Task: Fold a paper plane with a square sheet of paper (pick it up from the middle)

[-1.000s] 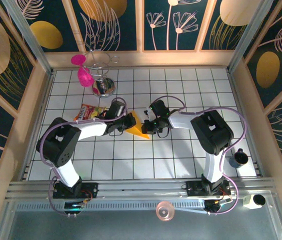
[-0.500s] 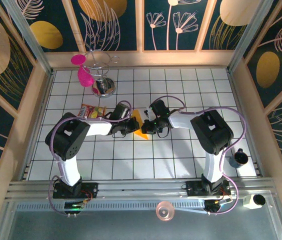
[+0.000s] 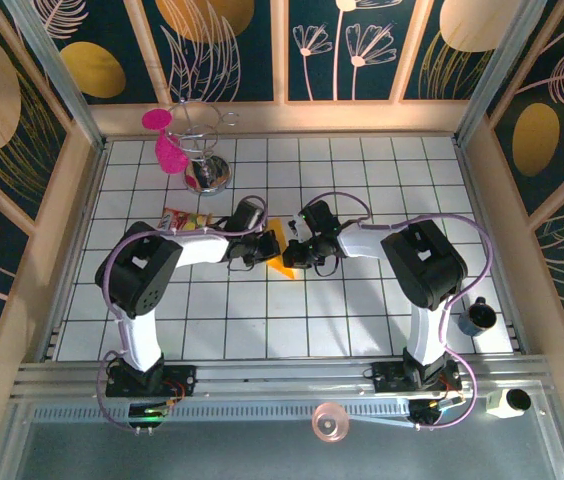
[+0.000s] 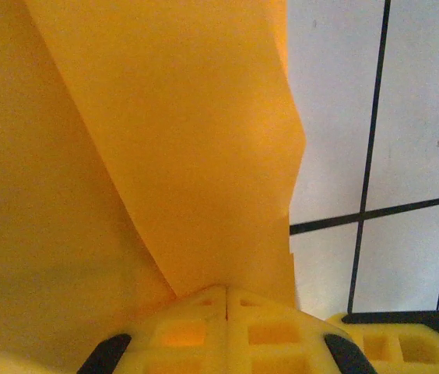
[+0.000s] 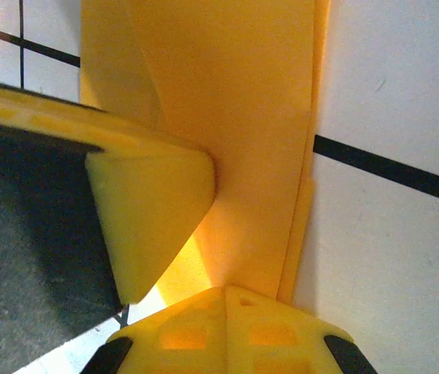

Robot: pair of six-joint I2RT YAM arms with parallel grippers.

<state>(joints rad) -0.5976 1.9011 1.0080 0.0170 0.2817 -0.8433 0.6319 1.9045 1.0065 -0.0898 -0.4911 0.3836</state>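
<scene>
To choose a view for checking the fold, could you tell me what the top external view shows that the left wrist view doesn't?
Top external adds the snack packet, the dark cup and the wire rack. Left wrist adds the overlapping layers of the folded orange paper, with the left gripper shut on it. Both show that paper over white tiles.

Overhead looks down; wrists share close paper (image 4: 165,156).

Two arms, same build. Left arm (image 3: 140,285), right arm (image 3: 424,262): bulky black joint housings, glossy white links, lilac cables (image 3: 474,262) looping alongside, black bases (image 3: 147,381). Left hand (image 4: 226,296), right hand (image 5: 226,296): yellow fingertips with square waffle recesses, black trim at outer corners.
</scene>
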